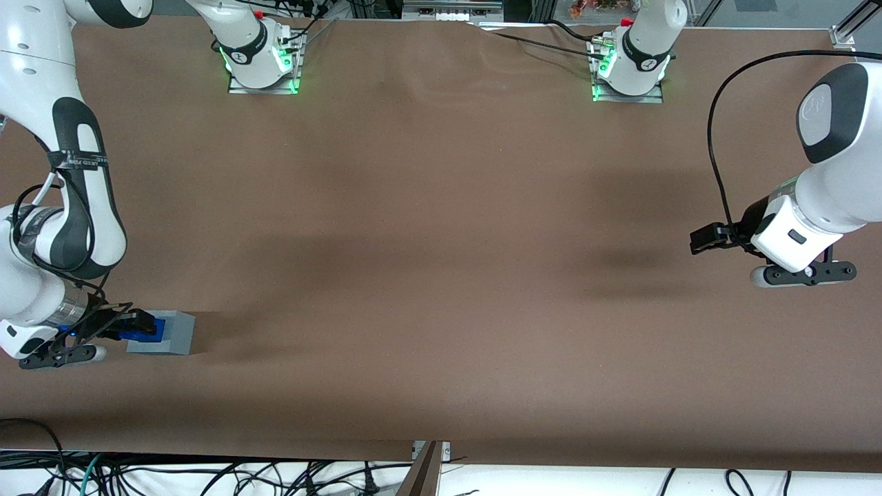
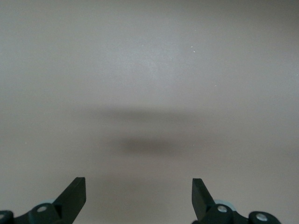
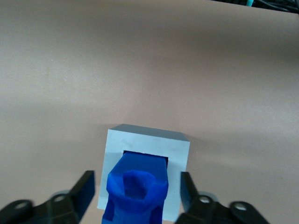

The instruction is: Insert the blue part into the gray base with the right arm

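This is a robotics lab. Two white arms stand bolted to metal base plates [image 1: 263, 84] lit by green status lights, fixed along the edge of a wide bench [image 1: 441, 227] covered in plain brown sheeting. Loose black cables [image 1: 207, 475] tangle along the edge of the bench nearest the front camera, and more wiring and aluminium framing [image 1: 846, 31] show past the arm bases. The right arm [image 1: 76, 207] hangs over the bench's left end, its pincer [image 1: 134, 324] at a gray base [image 1: 172, 334] holding a blue part [image 3: 138, 186].
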